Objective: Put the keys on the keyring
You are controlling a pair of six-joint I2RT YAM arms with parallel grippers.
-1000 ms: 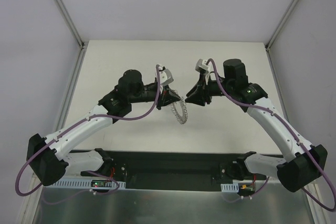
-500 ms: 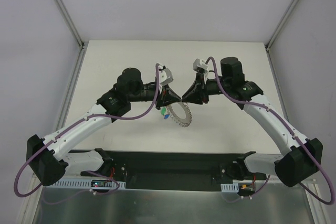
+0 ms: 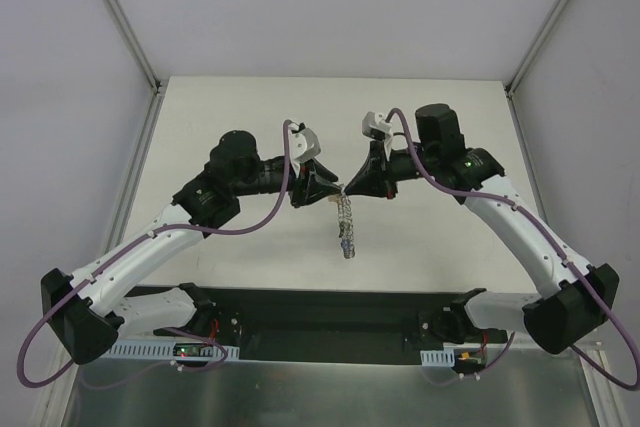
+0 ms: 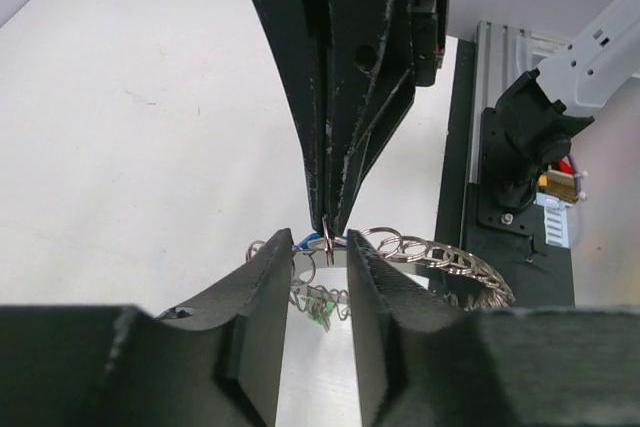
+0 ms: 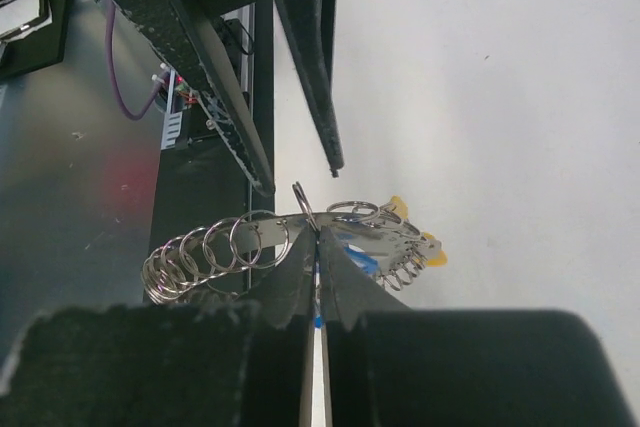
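Note:
The keyring (image 3: 345,219) hangs edge-on between the two gripper tips above the table. It is a flat grey band with many small wire loops along its rim (image 4: 440,255) (image 5: 215,247). My right gripper (image 3: 347,188) (image 5: 318,237) is shut on a small loop at the keyring's top. It enters the left wrist view from above (image 4: 329,219). My left gripper (image 3: 330,192) (image 4: 318,247) is open, its fingers either side of that spot and not touching it. A green key (image 4: 320,309), a blue key (image 5: 352,245) and yellow keys (image 5: 433,251) hang on the keyring.
The white table (image 3: 250,117) lies under both arms, with grey walls at the back and sides. A black rail (image 3: 330,312) with the arm bases runs along the near edge. The right arm's base and cabling show in the left wrist view (image 4: 530,147).
The keyring has swung from lying flat and tilted to hanging straight down, edge-on. The left arm has drawn back a little to the left. The right gripper has shifted slightly left.

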